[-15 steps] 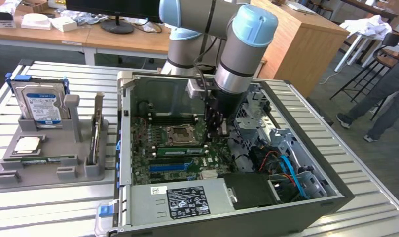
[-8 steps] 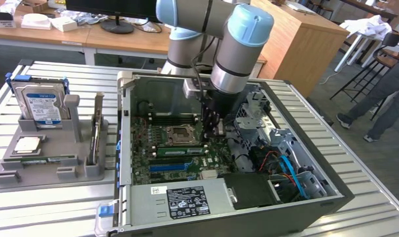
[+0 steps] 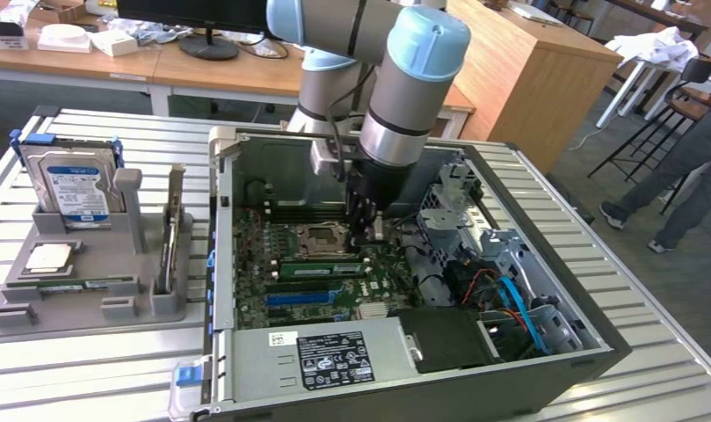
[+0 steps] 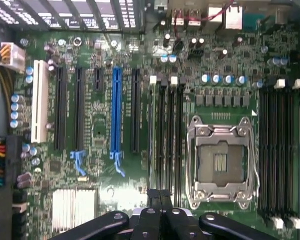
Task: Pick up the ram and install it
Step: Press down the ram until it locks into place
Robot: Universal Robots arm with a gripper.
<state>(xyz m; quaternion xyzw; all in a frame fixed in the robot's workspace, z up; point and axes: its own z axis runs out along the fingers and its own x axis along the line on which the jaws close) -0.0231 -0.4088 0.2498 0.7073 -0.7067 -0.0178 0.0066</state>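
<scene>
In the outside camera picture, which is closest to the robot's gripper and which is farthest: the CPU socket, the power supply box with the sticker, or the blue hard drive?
1. CPU socket: inside the case, right beside the gripper.
2. Power supply box: at the case's near edge, below the gripper in the picture.
3. Blue hard drive: outside the case, on the grey holder at the exterior view's left.

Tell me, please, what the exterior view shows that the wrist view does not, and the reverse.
Exterior view: the grey tray beside the computer case, with a hard drive standing in it, the arm, and a person at that view's right.
Wrist view: a white slot on the motherboard, seen from above.
Both: the empty CPU socket, a blue slot and the shut claw over the board.
</scene>
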